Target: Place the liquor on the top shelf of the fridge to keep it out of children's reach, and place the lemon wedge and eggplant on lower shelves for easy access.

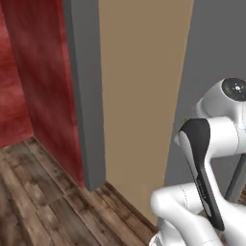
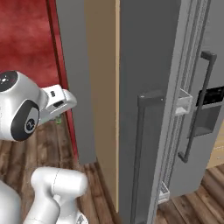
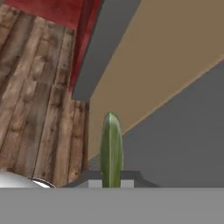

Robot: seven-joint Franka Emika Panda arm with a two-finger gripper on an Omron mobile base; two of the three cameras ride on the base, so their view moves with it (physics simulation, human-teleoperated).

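Observation:
In the hand view a slim yellow-green lemon wedge [image 3: 111, 148] stands upright between my fingertips, and my gripper [image 3: 111, 181] is shut on it. From the right base view, a speck of the wedge [image 2: 57, 119] peeks out under the white hand, left of the fridge. The grey fridge [image 2: 148, 65] fills the right side, its left door ajar and seen edge-on, with a long dark bar handle [image 2: 139, 144]. The fridge's side [image 3: 183, 144] lies just beyond the wedge. The liquor, the eggplant and the top shelf are out of view.
A tan cabinet panel [image 1: 139, 96] stands between the fridge and a grey post [image 1: 89, 96]. A red wall [image 1: 38, 72] lies to the left. Wooden floor [image 1: 38, 202] spreads below. Clear door bins [image 2: 183, 104] show on the ajar door's inner edge.

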